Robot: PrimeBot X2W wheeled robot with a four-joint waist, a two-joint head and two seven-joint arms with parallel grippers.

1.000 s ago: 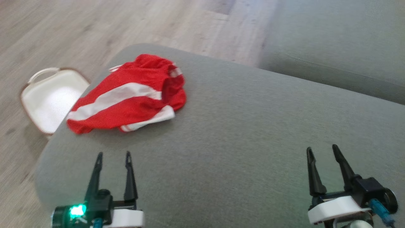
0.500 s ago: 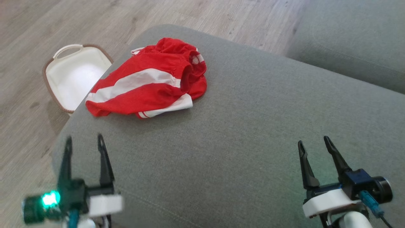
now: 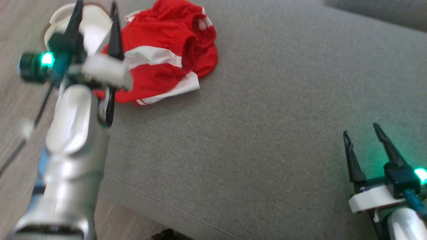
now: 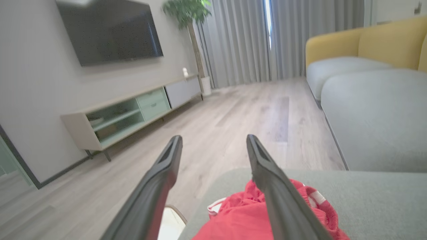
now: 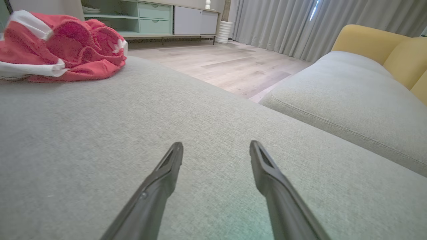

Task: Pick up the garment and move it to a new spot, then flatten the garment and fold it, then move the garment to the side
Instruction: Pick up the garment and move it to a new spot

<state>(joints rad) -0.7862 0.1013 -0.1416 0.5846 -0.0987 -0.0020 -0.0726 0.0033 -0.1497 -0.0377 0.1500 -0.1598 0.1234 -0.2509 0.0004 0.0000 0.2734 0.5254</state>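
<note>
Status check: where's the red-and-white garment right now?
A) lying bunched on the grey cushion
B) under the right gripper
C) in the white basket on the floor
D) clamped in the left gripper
A: the red-and-white garment lies bunched on the grey fabric cushion, with the left gripper open and empty near it.
</note>
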